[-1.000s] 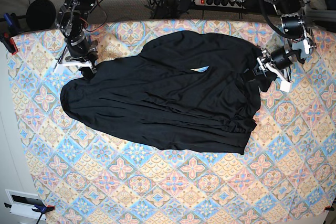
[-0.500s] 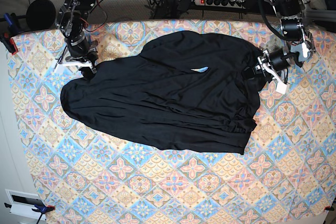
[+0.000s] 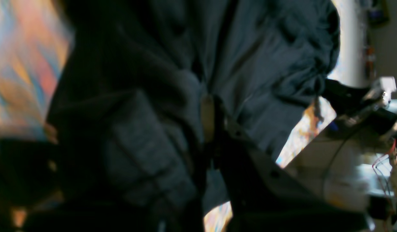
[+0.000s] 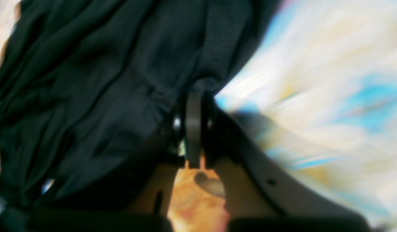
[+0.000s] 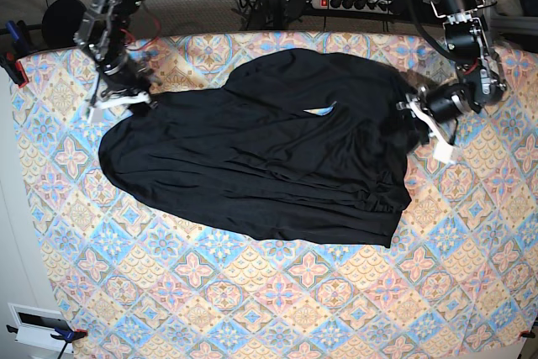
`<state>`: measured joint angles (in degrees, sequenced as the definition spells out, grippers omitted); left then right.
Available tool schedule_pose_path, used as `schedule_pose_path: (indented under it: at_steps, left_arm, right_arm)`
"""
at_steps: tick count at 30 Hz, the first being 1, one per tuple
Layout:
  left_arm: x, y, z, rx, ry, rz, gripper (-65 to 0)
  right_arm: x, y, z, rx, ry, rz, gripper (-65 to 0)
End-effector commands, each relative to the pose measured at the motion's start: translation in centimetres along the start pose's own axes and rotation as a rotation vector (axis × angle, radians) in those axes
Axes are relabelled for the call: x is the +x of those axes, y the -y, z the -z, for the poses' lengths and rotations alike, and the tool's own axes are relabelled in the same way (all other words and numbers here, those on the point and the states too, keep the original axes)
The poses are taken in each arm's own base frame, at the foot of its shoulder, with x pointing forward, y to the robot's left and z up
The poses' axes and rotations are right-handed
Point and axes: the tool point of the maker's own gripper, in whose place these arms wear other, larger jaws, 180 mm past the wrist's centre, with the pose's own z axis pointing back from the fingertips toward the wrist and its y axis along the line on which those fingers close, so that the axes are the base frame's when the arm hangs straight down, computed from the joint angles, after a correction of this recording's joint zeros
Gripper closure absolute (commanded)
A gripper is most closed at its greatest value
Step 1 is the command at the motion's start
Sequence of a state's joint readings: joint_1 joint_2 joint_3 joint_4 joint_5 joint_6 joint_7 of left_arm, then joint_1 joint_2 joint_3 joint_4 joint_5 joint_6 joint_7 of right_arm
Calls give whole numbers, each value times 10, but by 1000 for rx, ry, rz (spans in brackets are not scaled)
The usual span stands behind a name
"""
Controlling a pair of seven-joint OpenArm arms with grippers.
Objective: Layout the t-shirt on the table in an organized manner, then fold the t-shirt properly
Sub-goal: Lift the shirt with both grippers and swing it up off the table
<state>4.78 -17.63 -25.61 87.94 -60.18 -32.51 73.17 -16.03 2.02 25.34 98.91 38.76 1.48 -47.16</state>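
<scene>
T-shirt (image 5: pixel 261 161) — black, lying crumpled across the middle of the tabletop (image 5: pixel 277 300), in the half nearer the arm bases. It is spread wide but uneven, with long creases running across it and a small pale gap (image 5: pixel 319 111) in the folds near its upper middle. The lower edge is bunched at the corner on the base view's right.

Left gripper (image 5: pixel 420 115) — at the shirt's edge on the base view's right, jaws closed on a fold of fabric. Its wrist view shows dark cloth gathered around the closed jaws (image 3: pixel 208 122), blurred.

Right gripper (image 5: pixel 134 105) — at the shirt's edge on the base view's left, jaws closed on the fabric there. Its wrist view shows the shirt (image 4: pixel 98 96) running into the closed jaws, with the patterned cloth a pale smear beside them.

Tabletop — pastel diamond tiles in blue, pink and orange; bare in front of the shirt and at both sides.

Surroundings — power strip (image 5: pixel 353 2) and a tangle of cables on the floor beyond the far edge; a dark round object (image 5: pixel 63 21) past the far corner on the base view's left; a white box (image 5: pixel 38 325) at the near corner on that side. None of these touches the shirt.
</scene>
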Motion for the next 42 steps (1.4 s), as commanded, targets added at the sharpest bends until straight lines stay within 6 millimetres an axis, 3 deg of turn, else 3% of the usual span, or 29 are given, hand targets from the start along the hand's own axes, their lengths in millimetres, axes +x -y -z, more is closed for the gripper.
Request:
schedule_pose_path:
  at_steps: [1, 7, 14, 19, 22, 24, 27, 30, 36, 39, 42]
  left_arm:
    - [17, 9, -5, -10, 42, 49, 0]
    - [55, 31, -10, -28, 118, 157, 0]
    - [111, 56, -15, -98, 241, 219, 0]
    - [145, 69, -19, -114, 305, 270, 0]
    - [171, 83, -19, -143, 360, 292, 0]
    - [185, 87, -19, -146, 381, 301, 0]
    - [208, 92, -14, -159, 410, 296, 0]
    - [229, 100, -9, -166, 451, 297, 0]
    - [286, 119, -22, -136, 584, 351, 0]
    - [313, 131, -30, -158, 623, 360, 0]
    - [341, 145, -47, -177, 699, 338, 0]
  right_arm:
    - [23, -13, -5, 41, 67, -33, 0]
    - [48, -12, -14, 35, 108, -108, 0]
    - [114, -39, -15, 85, 221, -185, 0]
    - [169, -80, -13, 163, 316, -192, 0]
    - [205, -87, -11, 172, 363, -194, 0]
    - [218, -94, -7, 185, 375, -190, 0]
    - [253, -135, -6, 257, 422, -212, 0]
    - [279, -163, 1, 295, 439, -237, 0]
    - [316, -179, 24, 279, 498, -302, 0]
    - [337, -203, 19, 308, 553, -323, 0]
    - [362, -224, 0, 342, 625, -329, 0]
